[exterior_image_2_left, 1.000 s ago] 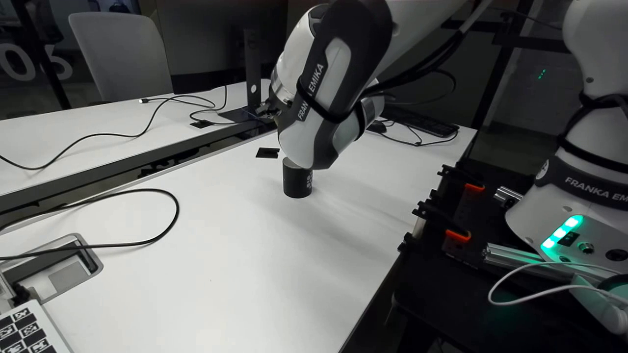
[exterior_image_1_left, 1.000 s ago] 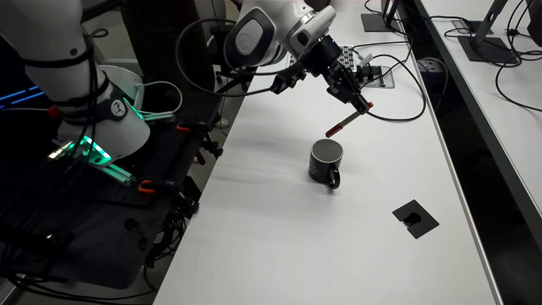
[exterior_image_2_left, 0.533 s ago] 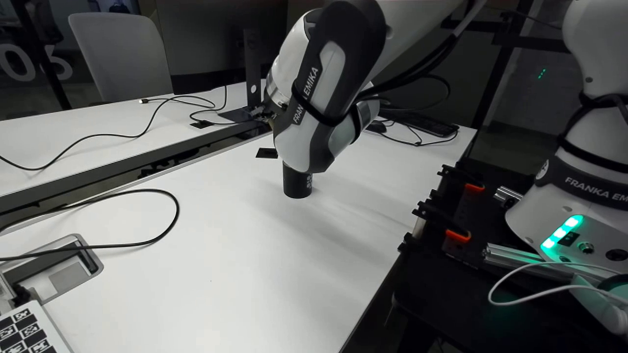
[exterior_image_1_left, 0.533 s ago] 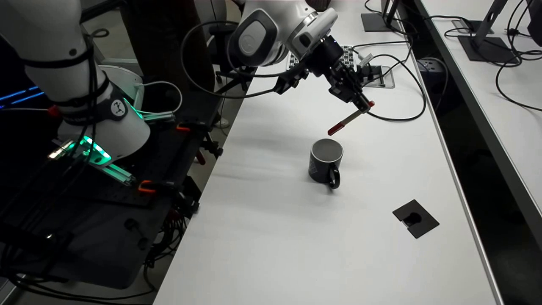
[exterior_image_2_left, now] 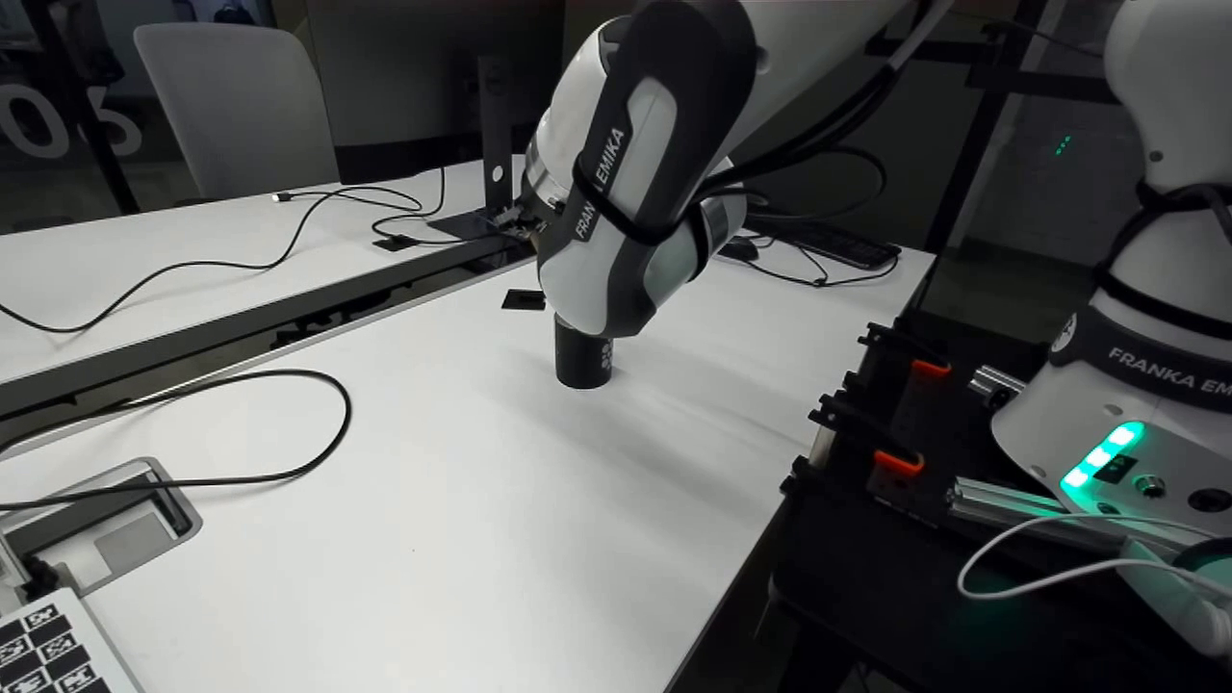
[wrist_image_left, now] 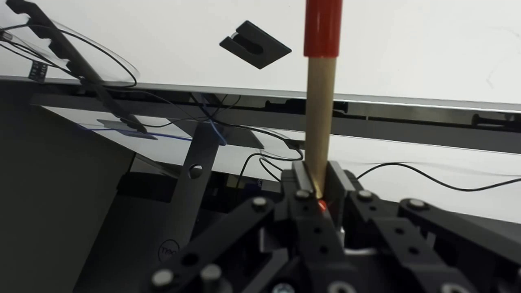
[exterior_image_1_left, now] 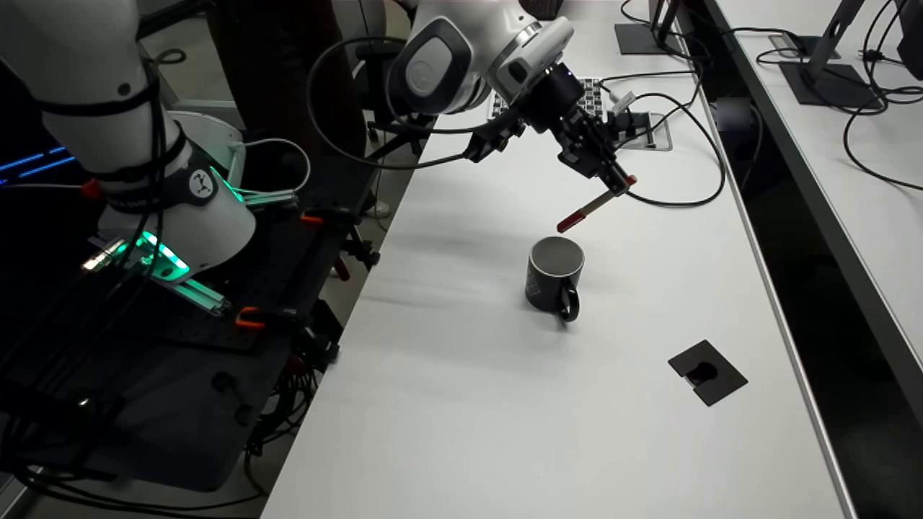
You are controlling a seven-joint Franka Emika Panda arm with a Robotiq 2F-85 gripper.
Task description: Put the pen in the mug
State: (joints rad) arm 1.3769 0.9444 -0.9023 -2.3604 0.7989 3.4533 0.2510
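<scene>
The mug (exterior_image_1_left: 546,280) is dark grey and stands upright on the white desk, its handle toward the camera in an exterior view. In an exterior view its lower body (exterior_image_2_left: 582,361) shows under the arm, which covers its rim. The pen (exterior_image_1_left: 597,202) is beige with a red cap and a red end. My gripper (exterior_image_1_left: 619,182) is shut on it near the red end. The pen slants, cap downward, above the desk beyond the mug's rim, apart from it. In the wrist view the gripper (wrist_image_left: 320,177) pinches the pen (wrist_image_left: 319,93); the mug is out of view there.
A flat black square plate (exterior_image_1_left: 710,375) lies on the desk (exterior_image_1_left: 505,432). A looped black cable (exterior_image_1_left: 692,204) and a laptop (exterior_image_1_left: 593,97) are near the gripper. A gap separates this desk from another with a monitor stand (exterior_image_2_left: 496,135).
The arm shifts slightly; in an exterior view it has moved a little left and lower, covering the mug's rim. The pen's cap is a few pixels further right in an exterior view. The grip is unchanged.
</scene>
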